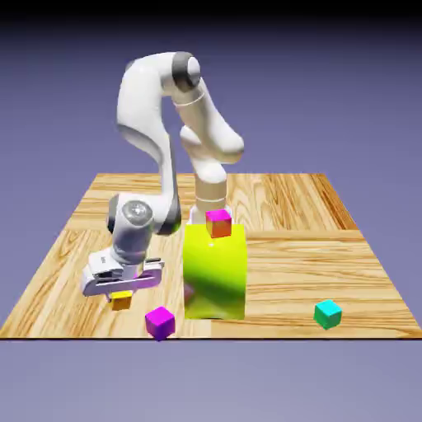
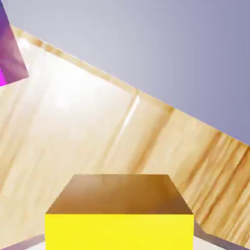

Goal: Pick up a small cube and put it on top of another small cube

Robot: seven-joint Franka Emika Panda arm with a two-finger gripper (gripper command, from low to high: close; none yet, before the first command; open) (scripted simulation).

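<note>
The small orange-yellow cube (image 1: 121,301) sits under my hand near the table's front edge at the exterior view's left. In the hand view this cube (image 2: 119,215) fills the bottom middle, large, between the finger tips, which it mostly hides. My gripper (image 1: 122,294) is shut on it. The teal cube (image 1: 327,313) rests apart on the table near the front at the exterior view's right, with the tall block between it and my hand.
A tall glossy yellow-green block (image 1: 215,272) stands mid-table with a pink-and-red cube (image 1: 218,222) on top. A magenta-purple cube (image 1: 160,321) lies at the front edge just right of my hand, and shows at the hand view's upper left (image 2: 10,53).
</note>
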